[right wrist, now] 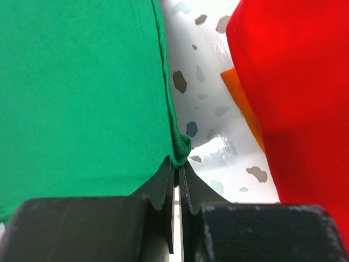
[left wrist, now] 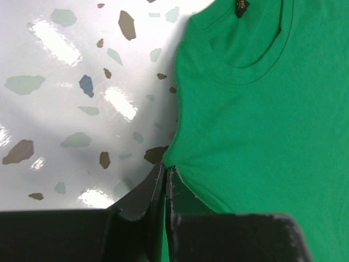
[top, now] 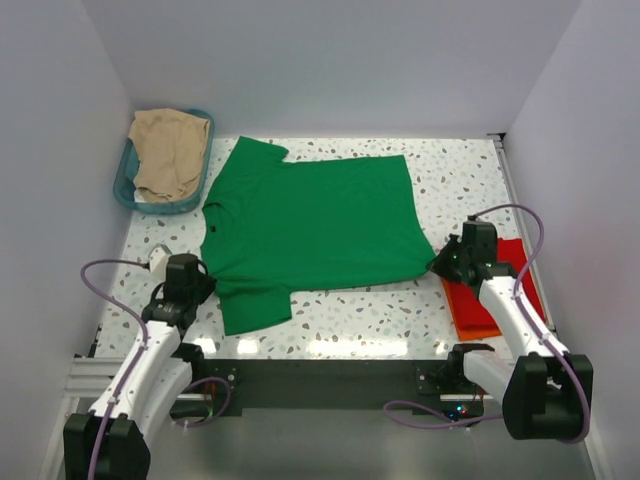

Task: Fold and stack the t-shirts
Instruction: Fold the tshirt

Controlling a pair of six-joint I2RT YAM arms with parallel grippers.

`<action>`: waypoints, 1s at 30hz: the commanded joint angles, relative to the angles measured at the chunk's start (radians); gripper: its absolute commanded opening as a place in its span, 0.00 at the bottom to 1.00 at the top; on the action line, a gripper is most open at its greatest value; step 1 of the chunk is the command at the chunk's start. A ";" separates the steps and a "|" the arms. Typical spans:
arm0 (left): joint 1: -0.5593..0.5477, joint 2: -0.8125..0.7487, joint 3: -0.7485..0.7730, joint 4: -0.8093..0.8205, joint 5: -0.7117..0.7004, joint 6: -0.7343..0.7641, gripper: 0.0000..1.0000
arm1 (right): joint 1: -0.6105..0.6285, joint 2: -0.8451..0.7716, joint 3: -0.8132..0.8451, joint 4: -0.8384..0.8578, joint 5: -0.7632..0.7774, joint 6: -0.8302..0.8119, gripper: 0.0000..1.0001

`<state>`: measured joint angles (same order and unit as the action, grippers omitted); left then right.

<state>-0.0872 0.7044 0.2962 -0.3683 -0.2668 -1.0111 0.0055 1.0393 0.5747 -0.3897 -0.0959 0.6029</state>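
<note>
White walls (top: 330, 60) enclose a terrazzo table (top: 450, 180). Green t-shirt (top: 320, 220) spread at centre, red-orange t-shirt (top: 468, 310) folded at right; left end effector (left wrist: 165, 176) and right end effector (right wrist: 177, 164) each clamp a green edge.

Bright overhead light glares off the tabletop (left wrist: 52, 41).
</note>
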 commanded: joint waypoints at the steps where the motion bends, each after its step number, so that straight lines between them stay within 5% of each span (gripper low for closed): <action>1: 0.007 0.064 0.056 0.087 0.043 0.022 0.00 | -0.002 0.053 0.083 -0.020 -0.011 -0.025 0.00; 14: 0.014 0.553 0.454 0.166 0.078 0.086 0.00 | -0.004 0.465 0.419 0.014 -0.048 -0.015 0.00; 30: 0.119 0.764 0.655 0.158 0.150 0.141 0.00 | -0.004 0.702 0.634 0.028 -0.076 0.037 0.00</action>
<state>0.0143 1.4544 0.8867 -0.2493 -0.1284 -0.9051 0.0055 1.7348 1.1519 -0.3866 -0.1535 0.6197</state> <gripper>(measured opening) 0.058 0.019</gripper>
